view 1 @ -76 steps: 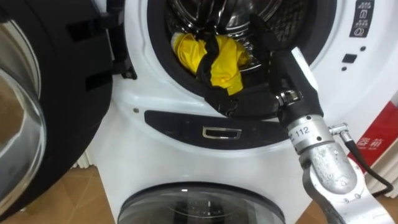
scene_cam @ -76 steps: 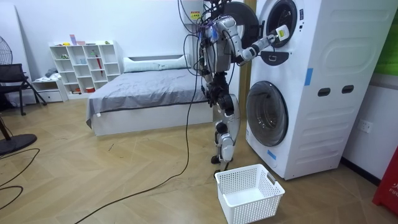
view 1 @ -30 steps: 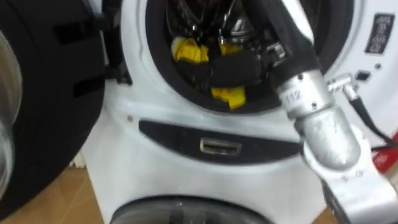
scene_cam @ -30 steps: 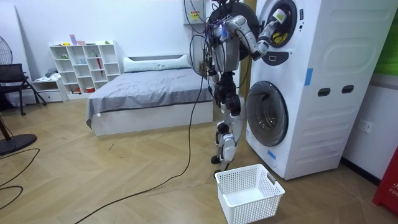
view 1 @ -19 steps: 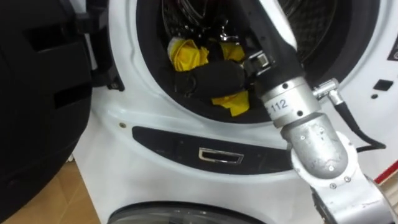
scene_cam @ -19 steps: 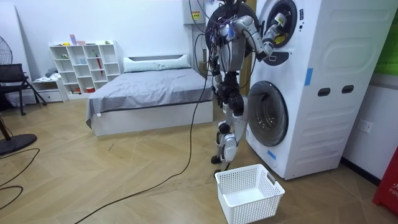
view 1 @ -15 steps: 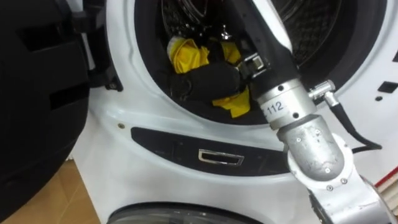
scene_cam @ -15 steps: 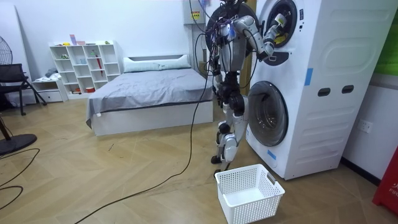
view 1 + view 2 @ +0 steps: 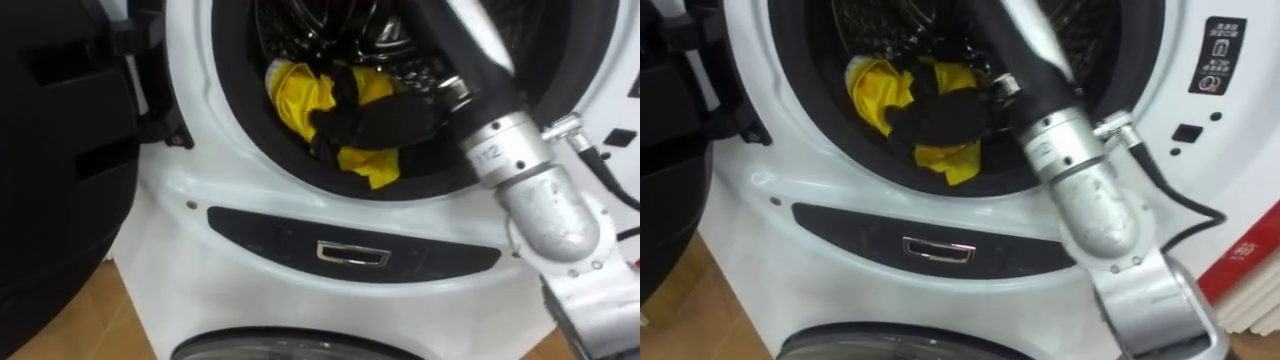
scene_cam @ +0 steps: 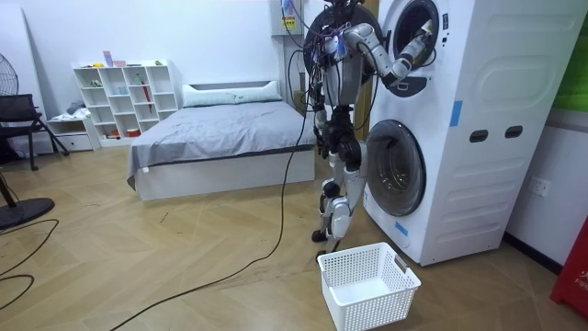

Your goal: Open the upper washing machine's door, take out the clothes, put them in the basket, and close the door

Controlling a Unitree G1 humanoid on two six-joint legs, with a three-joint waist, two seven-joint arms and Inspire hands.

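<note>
A yellow garment [image 9: 293, 92] with black trim lies bunched at the front of the upper washing machine's drum [image 9: 320, 30], just behind the dark door seal. My right hand [image 9: 378, 120] is inside the drum opening and lies on top of the garment, touching it. A yellow flap hangs out below the hand. In the right eye view the hand [image 9: 940, 118] covers the middle of the garment [image 9: 868, 82]. In the room view I stand right against the stacked machines, with my right arm [image 10: 409, 57] raised into the upper drum.
The upper machine's black door [image 9: 60, 150] stands open at my left. A dark panel with a chrome handle recess [image 9: 352, 255] sits under the opening. Below is a second machine's round door [image 10: 393, 170]. A white laundry basket [image 10: 367, 285] stands on the wooden floor beside my feet.
My right hand has moved a little higher in the drum opening, over the yellow garment. In the last half second it slid slightly right, uncovering more yellow cloth.
</note>
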